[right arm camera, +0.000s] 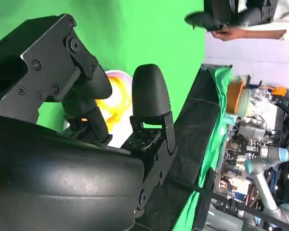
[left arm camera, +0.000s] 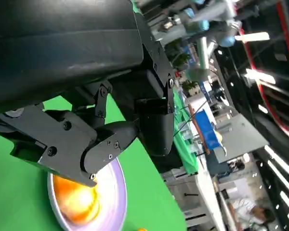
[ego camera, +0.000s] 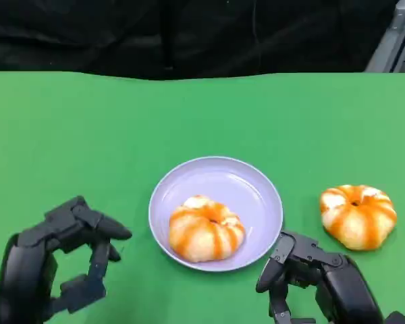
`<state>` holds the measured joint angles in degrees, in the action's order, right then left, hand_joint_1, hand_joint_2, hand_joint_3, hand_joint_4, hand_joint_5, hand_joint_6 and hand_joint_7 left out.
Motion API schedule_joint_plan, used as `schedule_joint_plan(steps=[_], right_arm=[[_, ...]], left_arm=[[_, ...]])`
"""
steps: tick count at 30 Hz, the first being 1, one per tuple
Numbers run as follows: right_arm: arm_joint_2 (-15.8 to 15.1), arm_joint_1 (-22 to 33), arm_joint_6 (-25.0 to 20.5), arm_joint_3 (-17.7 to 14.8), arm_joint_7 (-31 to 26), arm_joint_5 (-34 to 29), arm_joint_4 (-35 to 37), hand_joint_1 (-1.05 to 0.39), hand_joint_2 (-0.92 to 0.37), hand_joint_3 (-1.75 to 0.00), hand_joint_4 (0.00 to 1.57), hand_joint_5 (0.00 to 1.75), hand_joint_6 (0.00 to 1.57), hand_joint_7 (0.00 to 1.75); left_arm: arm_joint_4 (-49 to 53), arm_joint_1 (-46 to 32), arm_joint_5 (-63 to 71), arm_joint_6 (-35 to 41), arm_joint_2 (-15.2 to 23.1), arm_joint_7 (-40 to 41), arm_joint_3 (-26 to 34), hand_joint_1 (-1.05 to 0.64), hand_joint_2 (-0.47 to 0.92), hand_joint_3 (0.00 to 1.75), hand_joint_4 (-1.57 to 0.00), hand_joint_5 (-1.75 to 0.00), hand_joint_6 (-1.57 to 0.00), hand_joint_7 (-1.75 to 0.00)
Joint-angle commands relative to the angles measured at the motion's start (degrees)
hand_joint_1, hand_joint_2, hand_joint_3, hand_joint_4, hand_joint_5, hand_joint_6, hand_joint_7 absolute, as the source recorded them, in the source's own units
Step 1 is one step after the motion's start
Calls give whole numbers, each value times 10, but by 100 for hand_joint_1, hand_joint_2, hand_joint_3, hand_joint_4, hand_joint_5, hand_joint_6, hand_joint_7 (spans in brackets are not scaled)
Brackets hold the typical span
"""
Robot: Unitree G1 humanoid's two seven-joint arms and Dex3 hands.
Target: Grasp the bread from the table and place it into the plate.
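A green table point(ego camera: 121, 128) against a black backdrop point(ego camera: 189, 34) holds a plate point(ego camera: 246, 182) with bread point(ego camera: 206, 229); the left hand point(ego camera: 61, 263) and right hand point(ego camera: 310, 277) hang released.

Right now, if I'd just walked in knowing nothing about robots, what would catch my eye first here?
Probably the two orange-striped breads on the bright green table: one bread sits in the lavender plate at the centre, the other bread lies on the cloth to the plate's right. Next, the black robot hands at the near edge, the left hand and right hand, both holding nothing.
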<state>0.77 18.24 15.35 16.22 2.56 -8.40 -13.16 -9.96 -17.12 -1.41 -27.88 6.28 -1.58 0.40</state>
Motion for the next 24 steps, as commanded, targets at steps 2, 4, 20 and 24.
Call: schedule_joint_plan(steps=[2,4,20,24], right_arm=[[-7,4,-10,-8,2,10,-16,13,-32,-148,84,172,73,154],[-8,5,-10,-9,3,11,-18,14,-32,-148,84,171,73,154],[-35,12,25,-47,2,0,-14,18,-28,-147,92,161,79,146],[-34,16,23,-48,3,0,-18,19,-28,-147,93,160,79,144]], left_arm=[[-20,-31,-30,32,2,-18,13,-4,43,135,-77,-173,-74,-152],[-17,-35,-43,41,-1,-27,12,-1,43,139,-79,-174,-76,-157],[26,-32,-44,47,-39,-39,-4,-8,42,134,-81,-174,-78,-155],[31,-29,-41,39,-40,-42,-3,-9,39,139,-81,-174,-78,-156]])
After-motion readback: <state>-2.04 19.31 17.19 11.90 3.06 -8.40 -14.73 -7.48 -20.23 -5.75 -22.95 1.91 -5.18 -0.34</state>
